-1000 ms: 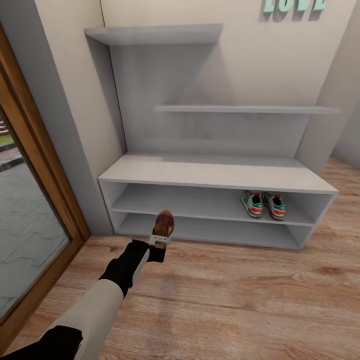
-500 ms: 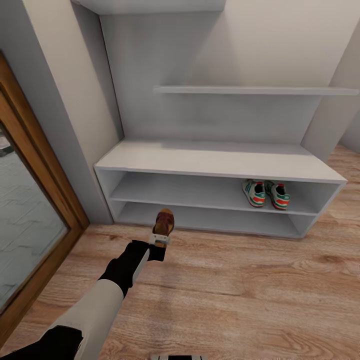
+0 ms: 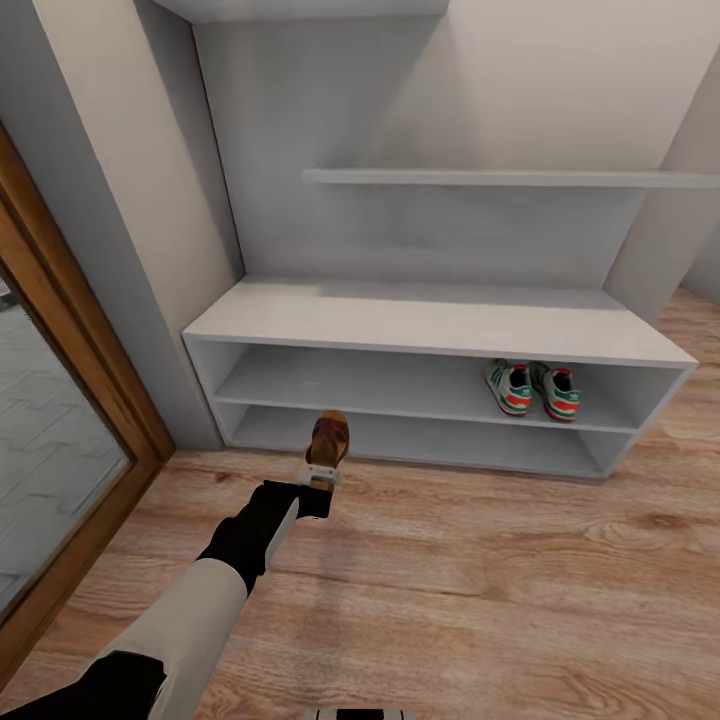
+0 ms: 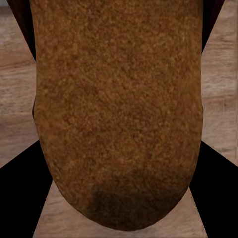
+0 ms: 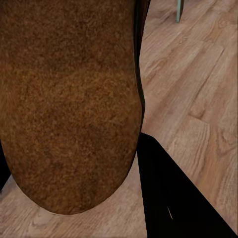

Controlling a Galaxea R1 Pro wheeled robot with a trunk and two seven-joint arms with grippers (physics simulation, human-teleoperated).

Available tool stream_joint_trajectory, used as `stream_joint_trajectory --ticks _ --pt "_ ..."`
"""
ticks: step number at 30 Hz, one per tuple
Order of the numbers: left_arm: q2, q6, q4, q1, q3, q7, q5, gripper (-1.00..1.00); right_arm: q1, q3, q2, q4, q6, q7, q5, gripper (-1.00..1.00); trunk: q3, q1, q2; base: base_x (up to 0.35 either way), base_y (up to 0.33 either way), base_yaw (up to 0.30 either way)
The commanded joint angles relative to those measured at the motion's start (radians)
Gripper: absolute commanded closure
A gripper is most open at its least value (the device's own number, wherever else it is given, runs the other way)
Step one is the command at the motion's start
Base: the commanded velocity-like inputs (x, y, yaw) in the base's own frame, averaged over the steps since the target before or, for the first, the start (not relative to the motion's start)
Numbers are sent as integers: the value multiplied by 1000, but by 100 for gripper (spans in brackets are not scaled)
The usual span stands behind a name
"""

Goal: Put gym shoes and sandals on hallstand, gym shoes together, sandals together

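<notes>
Brown leather shows near the middle of the head view, where the left gripper (image 3: 322,474) holds one sandal (image 3: 328,439) in front of the lower opening of the hallstand (image 3: 430,330), above the corridor floor (image 3: 480,580). The two gym shoes (image 3: 532,390) stand side by side on the middle shelf, at the right. The right wrist view shows a second sandal (image 5: 69,104) pressed close between dark fingers (image 5: 173,198).

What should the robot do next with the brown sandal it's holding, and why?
Probably push the left hand forward and set the sandal on a shelf of the shoe rack. The sandal hangs just in front of the rack's lower opening, above the floor, and the two sneakers already sit side by side on the middle shelf's right end.
</notes>
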Motion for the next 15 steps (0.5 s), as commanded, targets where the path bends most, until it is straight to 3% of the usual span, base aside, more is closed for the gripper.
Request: stream_joint_trajectory --ticks 1,15 --pt "0 4 -2 0 0 -6 -10 100 -1 -1 0 -1 5 -6 -14 100 -1 0 0 252 -172 0" --pt "0 2 -2 0 0 -6 -10 100 -1 -1 0 -1 5 -6 -14 100 -1 0 0 283 -210 0"
